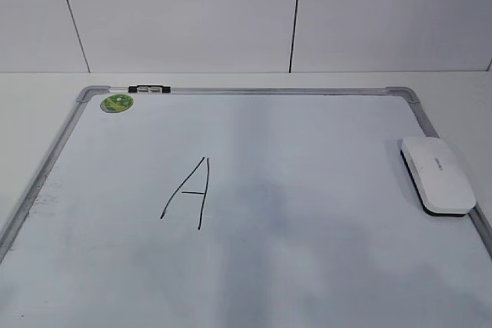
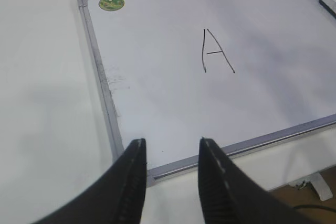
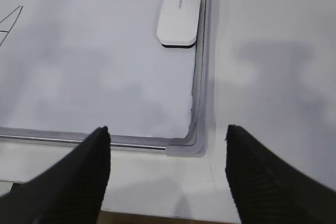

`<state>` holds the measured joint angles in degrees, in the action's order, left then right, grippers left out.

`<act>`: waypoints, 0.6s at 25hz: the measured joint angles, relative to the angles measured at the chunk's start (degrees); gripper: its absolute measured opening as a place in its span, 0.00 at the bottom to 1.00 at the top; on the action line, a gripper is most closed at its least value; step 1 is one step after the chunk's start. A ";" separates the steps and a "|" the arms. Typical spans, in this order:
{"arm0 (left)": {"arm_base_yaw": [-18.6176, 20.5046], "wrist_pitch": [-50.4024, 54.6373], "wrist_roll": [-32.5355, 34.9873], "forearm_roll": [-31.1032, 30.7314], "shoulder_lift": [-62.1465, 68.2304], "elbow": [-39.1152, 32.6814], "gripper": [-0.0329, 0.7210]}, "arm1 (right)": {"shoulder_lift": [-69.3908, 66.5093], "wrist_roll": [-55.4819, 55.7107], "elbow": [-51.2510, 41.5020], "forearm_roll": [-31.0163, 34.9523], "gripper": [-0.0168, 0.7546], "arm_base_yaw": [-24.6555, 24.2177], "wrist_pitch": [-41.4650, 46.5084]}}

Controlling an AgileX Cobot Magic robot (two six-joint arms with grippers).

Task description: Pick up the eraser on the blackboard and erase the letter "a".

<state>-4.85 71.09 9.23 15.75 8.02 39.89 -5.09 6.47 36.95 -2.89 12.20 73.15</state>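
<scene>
With both our grippers, left (image 2: 172, 150) and right (image 3: 168, 140), spread empty, the eraser (image 1: 438, 174) hugging the blackboard (image 1: 254, 91) frame's right edge risks a fouled pinch.

The eraser (image 1: 437, 174) lies against the blackboard's (image 1: 254, 91) right frame; a capital "A" (image 1: 188, 192) sits mid-board, a green magnet (image 1: 117, 102) top left, beside what may be a clip (image 1: 148, 89).

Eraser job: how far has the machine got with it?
The "a" isn't wiped yet: a capital A still shows on the board. The eraser lies by the right frame. Both tools hang open, empty, off the board's near edge. Picking up the eraser and wiping off the A are left.
</scene>
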 joint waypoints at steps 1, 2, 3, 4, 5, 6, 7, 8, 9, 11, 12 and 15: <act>0.00 0.13 0.00 -0.54 -0.56 -0.56 0.38 | 0.53 0.00 -0.72 -0.39 0.73 0.00 0.00; 0.00 0.14 0.00 -0.94 -1.12 -1.11 0.38 | 1.23 0.00 -1.42 -0.83 0.73 0.00 0.00; 0.00 0.14 0.00 -1.33 -1.57 -1.78 0.38 | 1.97 0.00 -2.06 -1.35 0.73 0.00 0.00; 0.00 0.14 0.00 -1.59 -1.88 -2.30 0.38 | 2.52 0.00 -2.91 -2.03 0.73 0.00 0.00; 0.00 0.14 0.00 -1.89 -2.14 -2.97 0.38 | 3.05 0.00 -3.82 -2.60 0.73 0.00 0.00; 0.00 0.14 0.00 -2.18 -2.39 -3.76 0.38 | 3.51 0.00 -4.67 -2.85 0.73 0.00 0.00; 0.00 0.14 0.00 -2.33 -2.39 -4.41 0.38 | 3.92 0.00 -5.03 -2.97 0.73 0.00 0.09; 0.00 0.14 0.00 -2.44 -2.49 -5.18 0.38 | 4.03 0.00 -5.17 -3.09 0.73 0.00 0.09; 0.00 0.14 0.00 -2.58 -2.49 -5.98 0.38 | 4.14 0.00 -5.21 -3.21 0.73 0.00 0.09; 0.00 -0.20 0.00 -2.80 -2.49 -7.52 0.38 | 4.25 -0.13 -5.55 -3.34 0.73 0.00 -0.05; 0.00 -0.35 0.00 -2.92 -2.49 -8.21 0.38 | 4.36 -0.13 -5.68 -3.42 0.73 0.00 -0.47; 0.00 -2.26 0.00 -3.80 -2.49 -8.88 0.38 | 4.44 -0.13 -6.02 -3.81 0.73 0.00 -1.60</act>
<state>-4.85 68.83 9.23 11.95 5.53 31.02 -0.64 6.34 30.93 -6.69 12.20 71.54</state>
